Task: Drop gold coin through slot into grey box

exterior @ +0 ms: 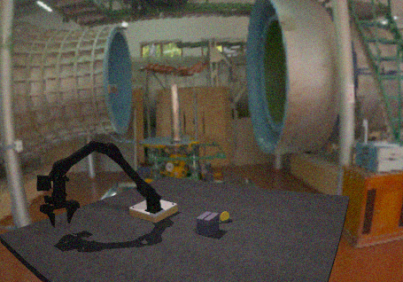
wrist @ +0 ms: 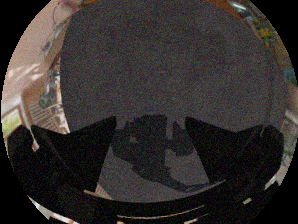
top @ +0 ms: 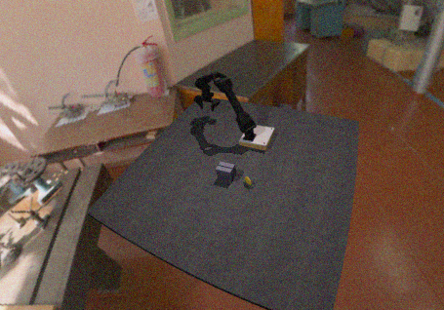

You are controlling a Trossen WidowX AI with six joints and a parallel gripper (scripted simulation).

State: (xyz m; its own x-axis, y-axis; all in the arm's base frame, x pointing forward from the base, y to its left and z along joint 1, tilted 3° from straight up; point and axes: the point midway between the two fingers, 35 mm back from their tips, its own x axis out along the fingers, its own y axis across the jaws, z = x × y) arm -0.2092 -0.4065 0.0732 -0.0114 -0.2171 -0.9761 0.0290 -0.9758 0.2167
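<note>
- Gripper (exterior: 58, 212) is spread wide, nothing between the fingers. It hangs pointing down above the dark table (exterior: 264, 248), near the table's edge, not touching it.
- Wrist view confirms: both fingers apart, only bare table surface and the arm's own shadow between them. Coin and box are not visible there.
- Coin (exterior: 224, 216) stands on edge just beside the grey box (exterior: 207, 223), on the box's side facing away from the gripper in the exterior view. Holder under it is too small and dark to make out.
- Key relation: coin and box are well apart from the gripper, on the far side of the arm's base plate (exterior: 153, 209). In the top view the gripper (top: 206, 100) sits to the left of the base, the coin (top: 248, 181) and box (top: 225, 174) in front of it. The arm has to swing across the base to get there.
- Coin's flat face orientation relative to the fingers: cannot tell at this resolution. Slot (top: 226, 168) shows as a faint line across the lid; its direction is hard to read.
- Single arm, so no choice of hand.
- No readable brands, labels or writing on task items. Background signage is blurred.
- Judgement: task not started; the next step is approach, then wrist alignment across the coin's thin dimension.
</note>
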